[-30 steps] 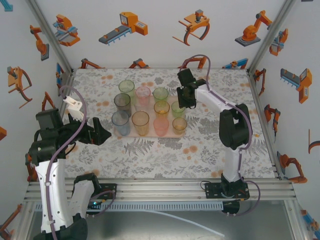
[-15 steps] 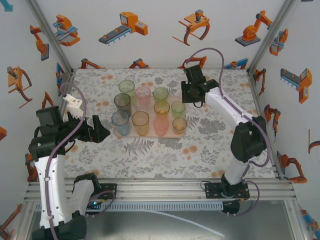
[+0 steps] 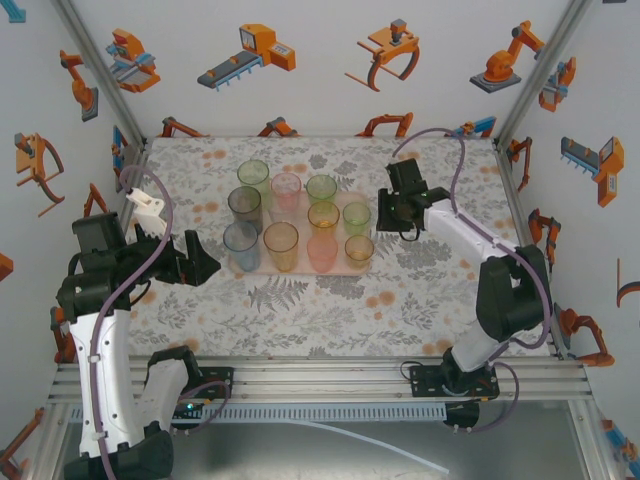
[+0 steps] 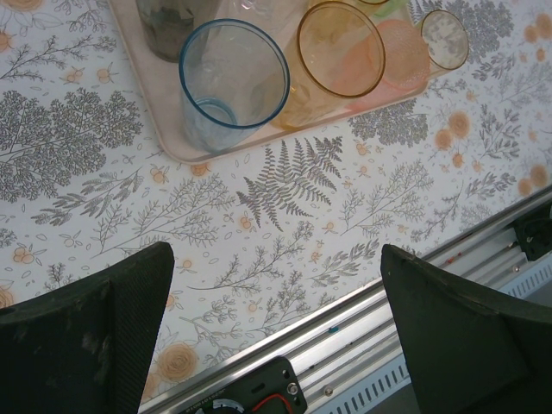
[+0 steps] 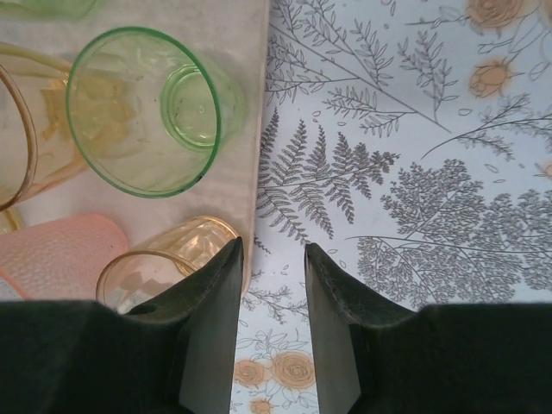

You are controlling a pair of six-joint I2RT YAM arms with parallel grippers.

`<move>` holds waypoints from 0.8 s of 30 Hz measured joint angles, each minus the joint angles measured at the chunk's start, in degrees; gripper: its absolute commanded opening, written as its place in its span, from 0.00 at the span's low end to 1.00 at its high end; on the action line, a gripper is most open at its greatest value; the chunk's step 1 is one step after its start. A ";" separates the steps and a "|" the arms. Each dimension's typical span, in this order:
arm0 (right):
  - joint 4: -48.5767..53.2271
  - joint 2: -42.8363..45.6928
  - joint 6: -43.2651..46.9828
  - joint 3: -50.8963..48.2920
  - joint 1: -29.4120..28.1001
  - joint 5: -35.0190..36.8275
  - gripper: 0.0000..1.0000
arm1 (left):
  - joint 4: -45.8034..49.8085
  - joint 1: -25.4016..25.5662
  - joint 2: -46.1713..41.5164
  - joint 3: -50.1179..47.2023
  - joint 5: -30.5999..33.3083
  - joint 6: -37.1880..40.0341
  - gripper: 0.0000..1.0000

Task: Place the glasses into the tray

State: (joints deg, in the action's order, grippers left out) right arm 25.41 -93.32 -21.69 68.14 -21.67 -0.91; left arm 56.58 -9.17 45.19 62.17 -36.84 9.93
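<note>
Glasses (image 3: pixel 281 240) all upright on the tray (image 3: pixel 300 272), mid-worktop (image 3: pixel 420 290). Right claw (image 3: pixel 385 218) nearer, hovering just off the tray's right edge, arm stretched forward.

Left wrist: left claw (image 4: pixel 276 259) wide, empty, tray ahead.

Right wrist: jaws narrow, empty; green glass (image 5: pixel 142 112) ahead-left.
</note>
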 measured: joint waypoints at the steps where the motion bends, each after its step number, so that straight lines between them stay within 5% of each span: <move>1: -0.59 0.00 -0.44 -0.81 0.20 -0.50 0.35 | 0.00 0.00 0.00 0.02 0.00 0.00 0.97; 24: -7.37 -7.28 -3.23 -2.54 1.09 -6.62 0.32 | 0.00 0.00 -0.35 0.00 0.00 0.00 0.97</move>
State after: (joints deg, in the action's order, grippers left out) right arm 18.04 -100.60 -24.93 65.60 -20.58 -7.53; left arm 56.58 -9.17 44.84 62.17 -36.84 9.93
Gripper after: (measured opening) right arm 0.322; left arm 0.972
